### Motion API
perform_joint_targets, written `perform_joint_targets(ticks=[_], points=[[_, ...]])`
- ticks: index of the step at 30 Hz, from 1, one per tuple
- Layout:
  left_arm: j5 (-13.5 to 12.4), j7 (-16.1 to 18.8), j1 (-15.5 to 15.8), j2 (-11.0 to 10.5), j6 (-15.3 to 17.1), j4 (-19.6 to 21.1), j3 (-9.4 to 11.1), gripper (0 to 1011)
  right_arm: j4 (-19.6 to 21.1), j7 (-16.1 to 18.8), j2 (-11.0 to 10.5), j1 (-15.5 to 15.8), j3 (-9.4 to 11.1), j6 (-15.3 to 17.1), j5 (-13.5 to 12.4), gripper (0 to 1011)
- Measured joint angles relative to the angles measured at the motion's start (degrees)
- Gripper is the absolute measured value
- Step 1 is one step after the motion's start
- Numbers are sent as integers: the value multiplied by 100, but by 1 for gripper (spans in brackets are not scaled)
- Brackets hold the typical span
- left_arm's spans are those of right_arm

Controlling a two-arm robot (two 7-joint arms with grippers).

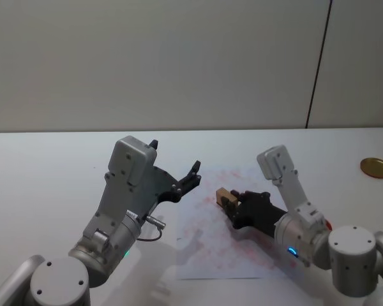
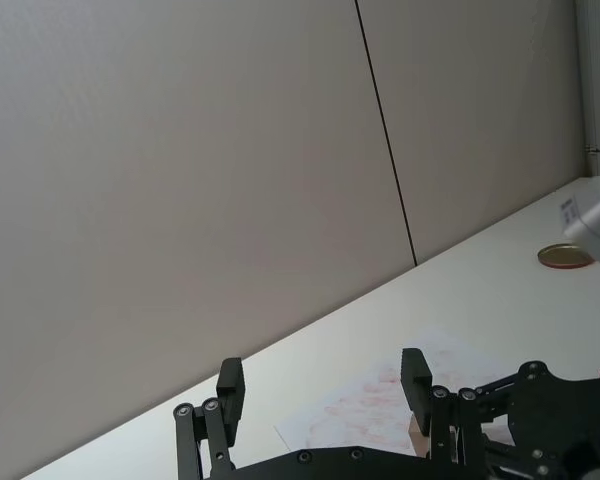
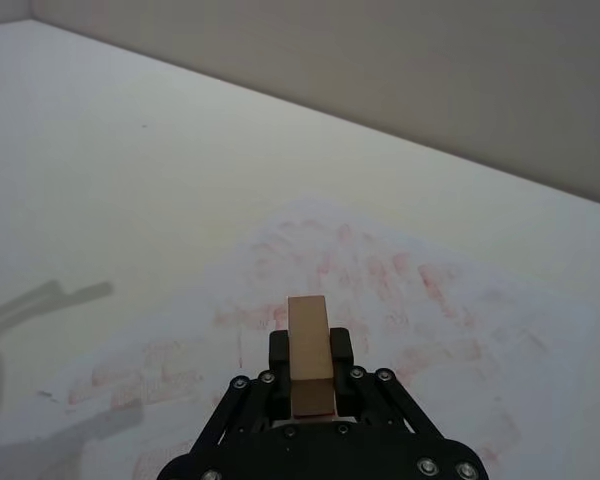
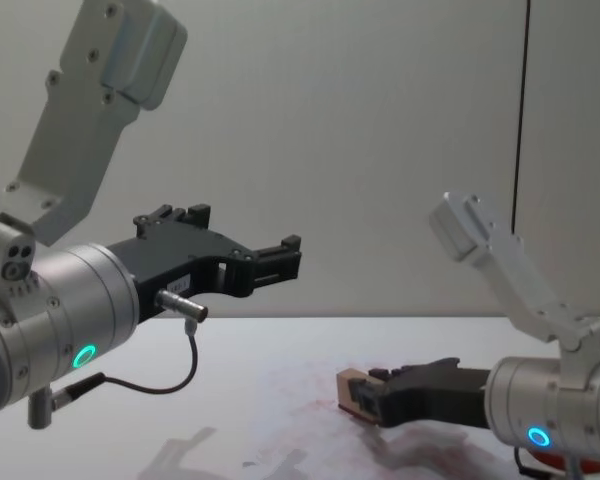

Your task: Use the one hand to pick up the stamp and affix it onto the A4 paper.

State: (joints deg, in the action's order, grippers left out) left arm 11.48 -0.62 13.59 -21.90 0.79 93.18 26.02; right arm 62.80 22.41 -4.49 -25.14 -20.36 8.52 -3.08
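**A:** Anything you can read off these views?
**B:** No, nothing legible for you. The A4 paper (image 1: 210,248) has faint red stamped marks all over, but you can't make out one character.
**A:** The stamp?
**B:** The stamp (image 3: 309,352) shows you plain wood. There's a small dark label on the white arm casing (image 2: 580,212) in the left wrist view, print too small to read.
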Motion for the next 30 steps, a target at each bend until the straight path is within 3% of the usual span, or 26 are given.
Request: perform_joint_targets(ticks=[14, 30], points=[[0, 0, 0, 0, 0, 0, 0, 993, 520, -192, -124, 94, 155, -449, -236, 218], [0, 0, 0, 0, 0, 0, 0, 993, 1095, -272, -474, 410, 397, -501, -293, 217]])
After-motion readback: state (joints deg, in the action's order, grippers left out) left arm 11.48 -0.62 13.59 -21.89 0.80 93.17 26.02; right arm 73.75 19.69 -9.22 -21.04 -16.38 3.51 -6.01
